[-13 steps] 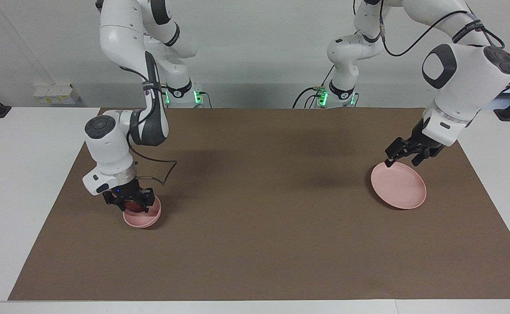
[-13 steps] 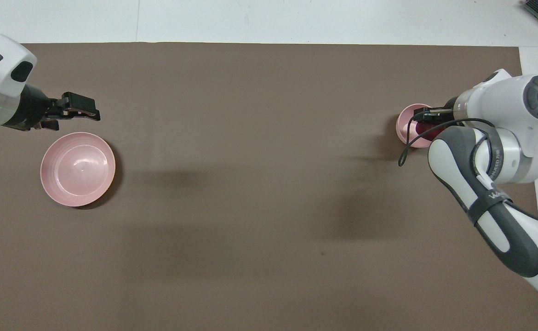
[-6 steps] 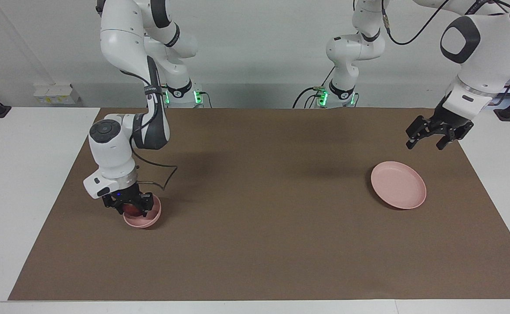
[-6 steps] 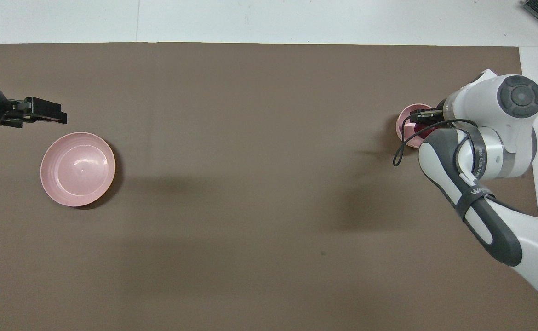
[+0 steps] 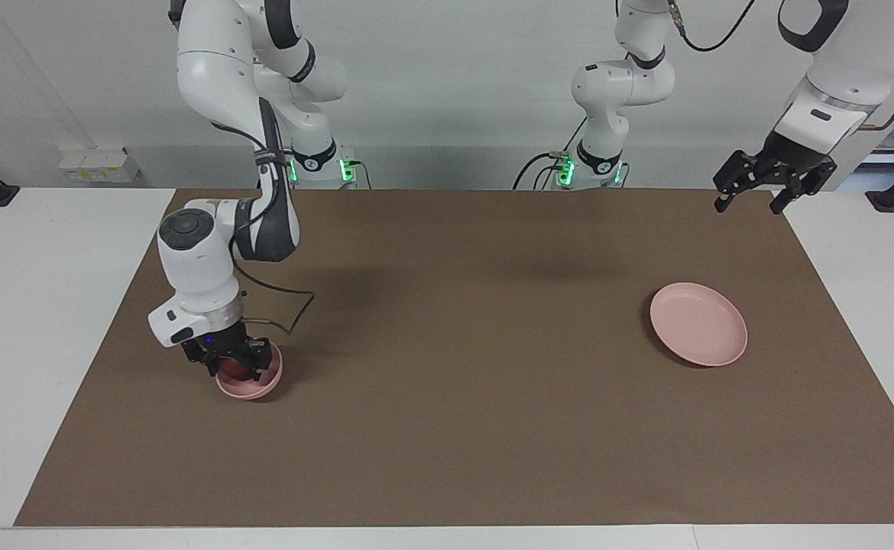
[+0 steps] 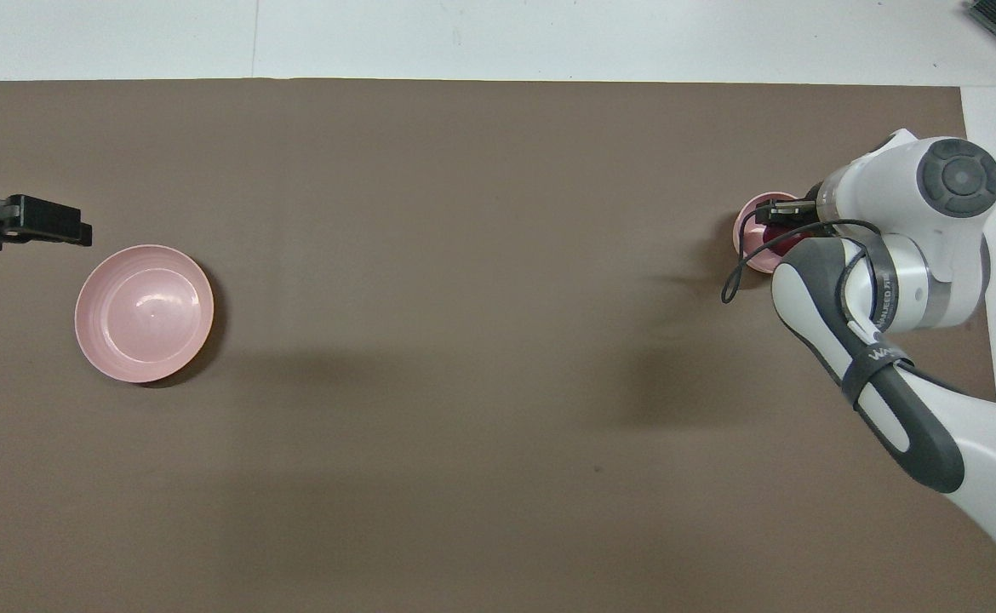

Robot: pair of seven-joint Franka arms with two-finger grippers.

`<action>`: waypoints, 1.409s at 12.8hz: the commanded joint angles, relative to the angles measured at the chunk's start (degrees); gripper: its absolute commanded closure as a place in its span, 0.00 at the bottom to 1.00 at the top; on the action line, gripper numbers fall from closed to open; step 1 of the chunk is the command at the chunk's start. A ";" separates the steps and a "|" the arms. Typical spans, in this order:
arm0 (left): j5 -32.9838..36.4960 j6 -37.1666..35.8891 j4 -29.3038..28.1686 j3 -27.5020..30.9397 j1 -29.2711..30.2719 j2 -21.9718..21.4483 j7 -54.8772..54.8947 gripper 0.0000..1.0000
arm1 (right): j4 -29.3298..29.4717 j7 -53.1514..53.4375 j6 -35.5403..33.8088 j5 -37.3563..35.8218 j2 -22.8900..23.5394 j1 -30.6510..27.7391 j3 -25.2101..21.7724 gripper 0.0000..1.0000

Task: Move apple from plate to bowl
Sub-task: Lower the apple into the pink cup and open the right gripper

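Two Franka arms (image 5: 218, 69), glossy white rounded shells with dark grey joint bands and black oval inset panels. Round dark grey end caps (image 5: 185, 222) close the wrist joints, each with a ring of small recessed dots. Bases (image 5: 317, 164) carry green status lights. Black two-finger grippers: right gripper (image 5: 233, 357) with a small blue light on its mount; left gripper (image 5: 756, 191) with angular black links. Thin black cable (image 5: 283, 305) loops from the right wrist; another black cable (image 5: 710, 42) hangs along the left arm's upper links. White lettering marks a dark grey forearm band (image 6: 877, 358).
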 commanded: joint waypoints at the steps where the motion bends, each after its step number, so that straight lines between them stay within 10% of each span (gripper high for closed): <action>1: 1.06 -6.74 5.60 1.04 -1.06 2.86 0.78 0.00 | 0.91 1.58 0.10 -0.52 0.45 -0.13 0.36 0.01; 9: 0.53 -10.36 7.30 0.78 -0.89 3.49 0.26 0.00 | 5.13 1.32 -4.54 -0.17 -5.76 -0.22 1.41 0.00; 18: 1.24 -9.84 6.16 1.04 -2.29 2.44 -0.53 0.00 | 5.39 0.62 -32.75 4.75 -25.55 -0.31 1.76 0.00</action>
